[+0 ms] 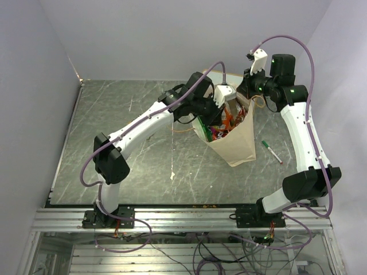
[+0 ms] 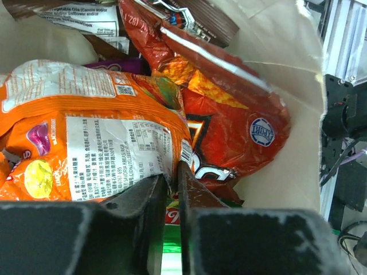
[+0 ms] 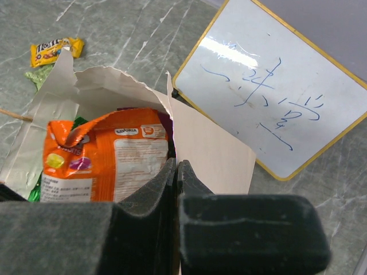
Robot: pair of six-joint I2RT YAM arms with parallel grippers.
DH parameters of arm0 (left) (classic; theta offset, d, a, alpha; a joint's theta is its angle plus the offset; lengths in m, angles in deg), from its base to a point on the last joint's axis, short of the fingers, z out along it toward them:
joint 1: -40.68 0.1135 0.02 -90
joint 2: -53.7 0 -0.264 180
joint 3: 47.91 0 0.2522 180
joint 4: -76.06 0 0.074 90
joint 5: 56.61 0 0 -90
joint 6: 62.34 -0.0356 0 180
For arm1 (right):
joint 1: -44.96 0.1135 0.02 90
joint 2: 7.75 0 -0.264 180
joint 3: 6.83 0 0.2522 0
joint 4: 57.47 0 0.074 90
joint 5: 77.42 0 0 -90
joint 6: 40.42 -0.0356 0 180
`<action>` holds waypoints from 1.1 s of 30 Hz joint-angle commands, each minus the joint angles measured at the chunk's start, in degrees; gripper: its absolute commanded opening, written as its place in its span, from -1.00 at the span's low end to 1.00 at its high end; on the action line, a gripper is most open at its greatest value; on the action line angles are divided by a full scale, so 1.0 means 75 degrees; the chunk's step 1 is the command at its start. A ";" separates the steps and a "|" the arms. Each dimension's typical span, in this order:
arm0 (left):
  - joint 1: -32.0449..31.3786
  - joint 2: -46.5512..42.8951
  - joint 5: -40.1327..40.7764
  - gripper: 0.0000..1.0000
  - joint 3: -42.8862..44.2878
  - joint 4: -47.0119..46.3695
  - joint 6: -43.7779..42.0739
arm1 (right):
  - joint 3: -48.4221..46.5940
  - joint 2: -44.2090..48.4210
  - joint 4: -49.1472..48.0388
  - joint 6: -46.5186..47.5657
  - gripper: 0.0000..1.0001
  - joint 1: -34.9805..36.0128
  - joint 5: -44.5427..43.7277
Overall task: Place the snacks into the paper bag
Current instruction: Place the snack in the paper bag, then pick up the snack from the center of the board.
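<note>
Cream paper bag (image 1: 239,144) stands open mid-bench (image 1: 103,109), stuffed with crinkly glossy packets: orange packet (image 2: 86,132) in front, red packet (image 2: 229,120) behind it. Left end effector (image 2: 174,169) narrow, pinching the orange packet's corner inside the bag. Right end effector (image 3: 175,166) clamped on the bag's rim.

One paper bag (image 1: 238,143) holding at least five snack packets (image 2: 86,143); one yellow candy packet (image 3: 56,50) outside it; one whiteboard (image 3: 275,91); one green pen (image 1: 271,150); two robot arms (image 1: 143,123).

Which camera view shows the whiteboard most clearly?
The right wrist view: the whiteboard lies almost fully visible, with blue writing. The top external view shows only part of its face and frame; the left wrist view shows none.
</note>
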 commanded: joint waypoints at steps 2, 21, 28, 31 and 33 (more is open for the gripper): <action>-0.0045 0.0017 -0.0074 -0.38 -0.0003 -0.0093 -0.0008 | 0.0063 0.0241 -0.0131 -0.0039 -1.00 -0.0020 0.0132; 0.0544 -0.1788 0.1444 0.87 -0.0219 0.0024 -0.0661 | 0.0159 0.0364 -0.0146 0.0019 -1.00 -0.0017 0.0032; 0.1991 -0.2867 0.1810 0.99 -0.1348 -0.0518 -0.0540 | 0.0113 0.0381 -0.0128 0.0020 -1.00 -0.0017 0.0073; 0.2726 -0.3170 0.2005 0.98 -0.1949 -0.0832 -0.0471 | 0.0162 0.0413 -0.0146 0.0014 -1.00 -0.0017 0.0120; 0.3196 -0.3247 0.2068 0.98 -0.2318 -0.0943 -0.0400 | 0.0183 0.0443 -0.0150 0.0005 -1.00 -0.0017 0.0143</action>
